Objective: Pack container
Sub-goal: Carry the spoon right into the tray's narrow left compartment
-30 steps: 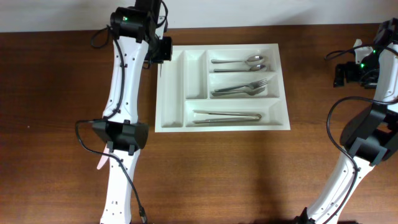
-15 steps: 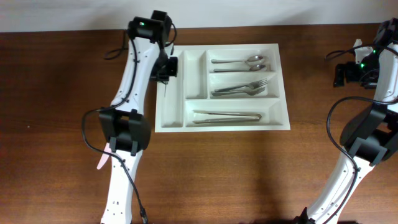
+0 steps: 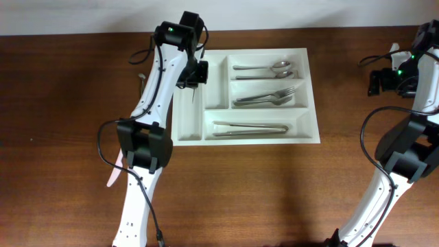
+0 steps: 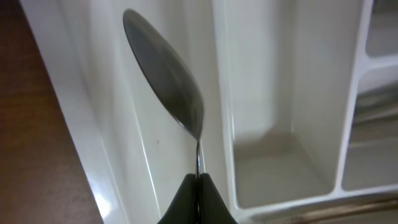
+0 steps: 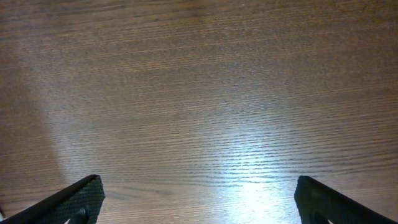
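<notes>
The container (image 3: pixel 247 140) is a white five-compartment cutlery tray at the table's middle back. It holds spoons (image 3: pixel 264 68), forks (image 3: pixel 267 98) and long utensils (image 3: pixel 250 128) in its three horizontal compartments. My left gripper (image 3: pixel 194 74) is shut on the handle of a metal spoon (image 4: pixel 168 81) and holds it above the left narrow upright compartment (image 4: pixel 137 124). In the left wrist view the jaws (image 4: pixel 199 180) pinch the thin handle, bowl pointing away. My right gripper (image 3: pixel 377 81) is open and empty over bare wood (image 5: pixel 199 93) at the far right.
A pink object (image 3: pixel 112 178) lies on the table beside the left arm's base link. The second narrow compartment (image 4: pixel 267 149) shows nothing in it. The brown wooden table (image 3: pixel 68 103) surrounds the tray.
My left gripper has moved right with the spoon, from beside the tray's left rim to over its left narrow compartments. The right arm has not moved.
</notes>
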